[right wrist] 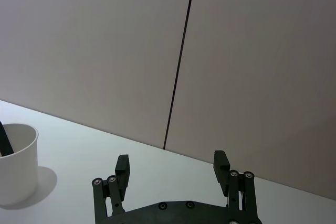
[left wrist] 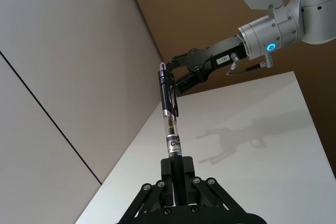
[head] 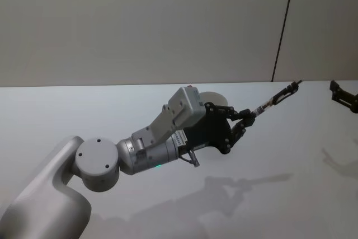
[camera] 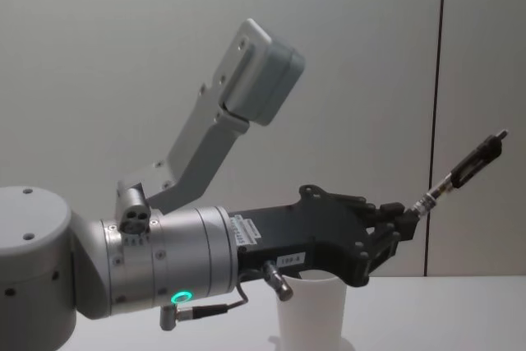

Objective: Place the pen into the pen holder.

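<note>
My left gripper [head: 249, 118] is shut on the lower end of the pen [head: 279, 97], a clear-and-black pen that points up and away to the right above the table. In the left wrist view the pen [left wrist: 169, 108] rises straight out from between the shut fingers [left wrist: 177, 163]. The pen holder [camera: 311, 310], a white paper cup, stands under the left gripper's body [camera: 403, 223]; its rim [head: 211, 95] peeks out behind the arm. My right gripper [right wrist: 171, 162] hangs open and empty at the right [head: 342, 96], with the pen holder [right wrist: 16, 163] off to its side.
The white table [head: 291, 160] runs back to a grey panelled wall with a dark vertical seam [head: 283, 26]. A dark slanted object [right wrist: 5, 141] shows inside the cup. My right arm [left wrist: 273, 30] reaches over the table's far side.
</note>
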